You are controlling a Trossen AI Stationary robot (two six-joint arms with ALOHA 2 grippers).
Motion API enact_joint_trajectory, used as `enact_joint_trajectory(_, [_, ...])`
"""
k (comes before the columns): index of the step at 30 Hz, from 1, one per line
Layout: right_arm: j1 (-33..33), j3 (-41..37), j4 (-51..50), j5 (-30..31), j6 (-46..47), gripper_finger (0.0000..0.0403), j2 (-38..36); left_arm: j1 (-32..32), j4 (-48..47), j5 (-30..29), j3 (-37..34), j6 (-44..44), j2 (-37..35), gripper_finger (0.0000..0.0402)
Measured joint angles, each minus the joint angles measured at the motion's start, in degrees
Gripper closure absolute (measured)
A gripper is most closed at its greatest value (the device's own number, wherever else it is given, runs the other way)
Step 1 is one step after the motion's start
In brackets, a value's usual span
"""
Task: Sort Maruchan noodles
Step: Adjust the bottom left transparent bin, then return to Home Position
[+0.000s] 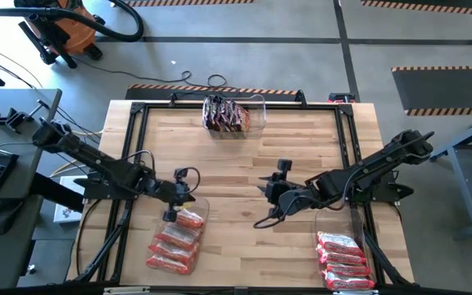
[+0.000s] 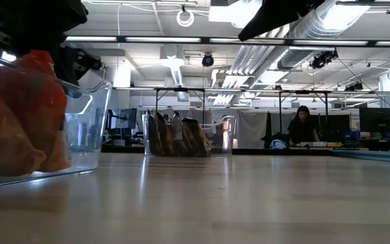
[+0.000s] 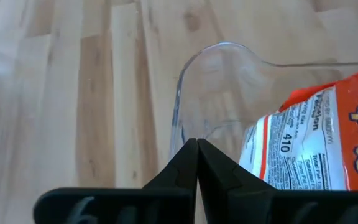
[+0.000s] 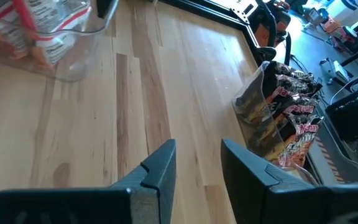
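Crinkly orange-red noodle packets (image 1: 175, 240) fill the clear bin (image 1: 201, 205) under the left gripper (image 1: 178, 196), jaws pressed together and empty. The right gripper (image 1: 266, 197) hovers beside that bin, jaws narrowly apart. The left wrist view shows a packet's printed label (image 3: 294, 143)

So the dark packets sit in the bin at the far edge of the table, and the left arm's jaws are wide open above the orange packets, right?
Not quite. The dark packets do sit in the far bin, but the left gripper has its jaws shut, fingertips pressed together, as the left wrist view shows. It hangs over the bin holding the orange packets.
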Motion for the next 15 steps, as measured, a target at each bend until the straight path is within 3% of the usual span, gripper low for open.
enact_joint_trajectory(7, [-0.1,0.0,-1.5,-0.5,-3.0,0.0306,0.0,3.8,-2.4,0.8,-0.2,2.8,-7.1,0.0401])
enact_joint_trajectory(15, [-5.5,0.0,-0.5,-9.1,-6.4,0.0394,-0.8,12.9,-2.6,12.0,-0.2,8.1,-19.7,0.0401])
